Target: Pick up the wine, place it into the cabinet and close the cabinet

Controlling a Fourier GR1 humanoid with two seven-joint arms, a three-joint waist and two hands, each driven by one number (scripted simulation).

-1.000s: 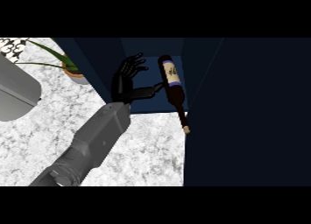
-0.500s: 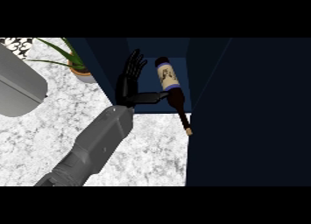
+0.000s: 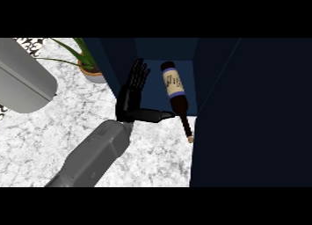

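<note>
— Where is the wine [image 3: 175, 88] now?
— Lying in the cabinet [image 3: 213, 70], body inside, neck poking out over the tabletop [image 3: 61, 127]. We've let go: our right hand [image 3: 132, 94] is still close by on its left, fingers straight, thumb near the neck.
— So only the closing remains, we think

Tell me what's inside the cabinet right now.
The wine bottle lies in the cabinet, its neck sticking out over the counter. The open hand is beside it. The cabinet's far right side is too dark to see.
</note>
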